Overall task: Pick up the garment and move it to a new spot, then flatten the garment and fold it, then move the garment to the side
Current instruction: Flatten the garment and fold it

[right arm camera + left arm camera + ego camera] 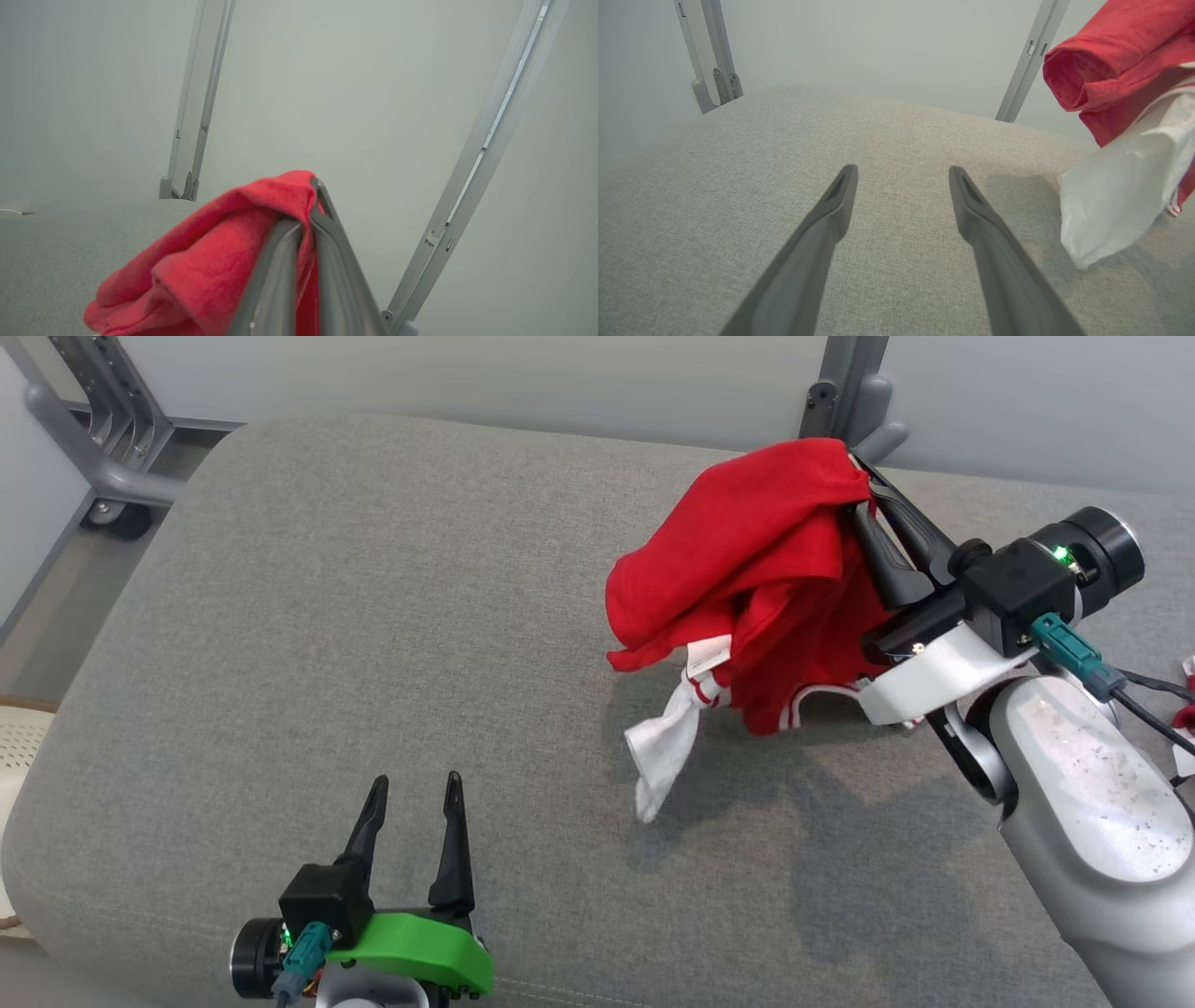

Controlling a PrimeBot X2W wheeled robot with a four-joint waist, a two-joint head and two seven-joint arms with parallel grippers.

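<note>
Shirt (pixel 747 579) hangs pinched tight in my right gripper (pixel 855 476), held above the cushion (pixel 373 616) for carrying; left gripper (pixel 416 782) hovers wide open, empty.

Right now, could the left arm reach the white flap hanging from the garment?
Probably yes. The left gripper is open, and only bare cushion lies between it and the white flap, which dangles low to its right from the red garment held up by the right gripper.
</note>
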